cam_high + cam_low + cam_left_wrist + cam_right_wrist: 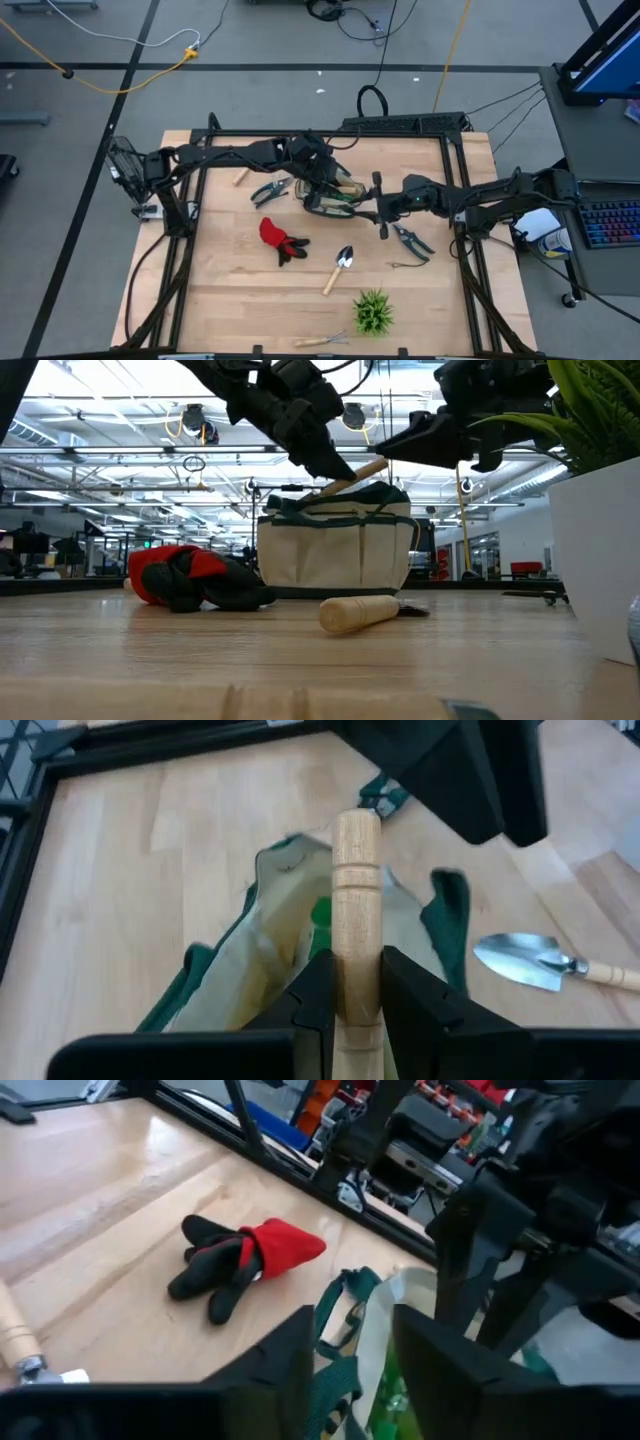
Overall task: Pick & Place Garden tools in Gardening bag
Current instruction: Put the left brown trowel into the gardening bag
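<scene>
left end effector (345, 985) clenched on wooden handle (356, 910) | above gardening bag (335, 555) | right end effector (345, 1355) released

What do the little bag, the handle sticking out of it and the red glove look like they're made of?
The bag looks like soft cream fabric with dark green trim; its sides sag and crease. The handle, held by the left hand over the bag, looks like pale unvarnished wood with turned grooves. The red glove seems knitted cloth with a darker, possibly rubbery, coating on the fingers.

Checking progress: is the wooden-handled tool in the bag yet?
Partly in: the wooden handle sticks up from the bag, clamped by the left tool.
</scene>
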